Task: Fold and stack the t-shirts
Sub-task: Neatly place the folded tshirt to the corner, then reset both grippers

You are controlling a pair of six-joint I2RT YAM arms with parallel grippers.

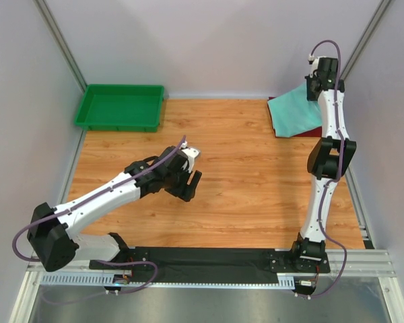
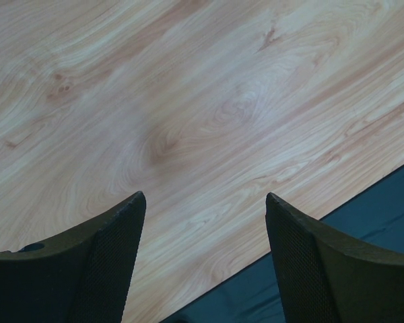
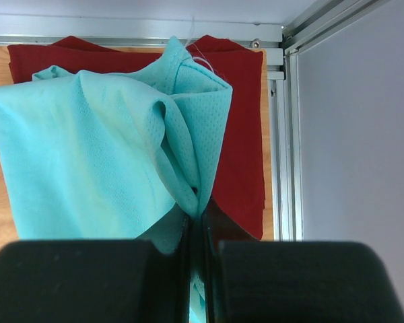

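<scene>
1. Cloth of the mint-green t-shirt is being pinched by the right pincer, whose jaws are being pressed together on a gathered fold, with only fabric between them.
2. That t-shirt is being shown bunched and creased at the far right corner of the wooden surface, close to the frame rails.
3. The dark red t-shirt is being partly covered by the mint-green one. It is lying flat beneath it, with its far edge and right side showing.
4. The left pincer is being held released, its jaws spread wide with nothing between them. It is being held over bare wood at the middle-left of the surface, well apart from both t-shirts.
5. A bright green plastic tray is resting at the far left corner of the surface, well apart from both pincers.
</scene>
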